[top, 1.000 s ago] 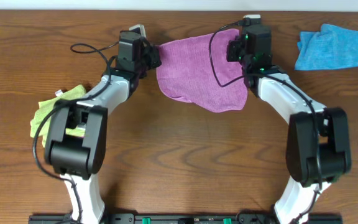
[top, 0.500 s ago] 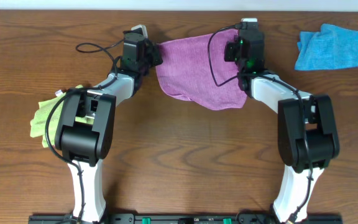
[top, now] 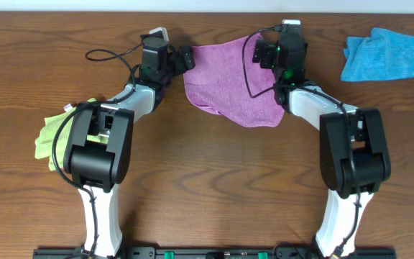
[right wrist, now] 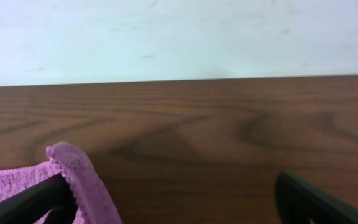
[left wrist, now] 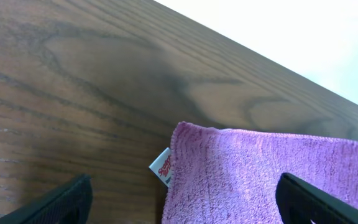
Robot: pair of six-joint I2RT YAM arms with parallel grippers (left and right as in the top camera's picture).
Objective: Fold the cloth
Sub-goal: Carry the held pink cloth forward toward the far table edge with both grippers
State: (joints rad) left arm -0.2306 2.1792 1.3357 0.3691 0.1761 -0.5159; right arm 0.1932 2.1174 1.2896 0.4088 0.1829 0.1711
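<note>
Purple cloth (top: 232, 83), tagged corner between wide-spread fingers (left wrist: 61, 200) of left gripper (left wrist: 183, 190), another corner within wide-open right gripper (right wrist: 169, 186).

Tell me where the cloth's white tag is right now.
In the left wrist view the white tag sticks out from the far-left corner of the purple cloth, lying on the table just ahead of the open left gripper.
</note>
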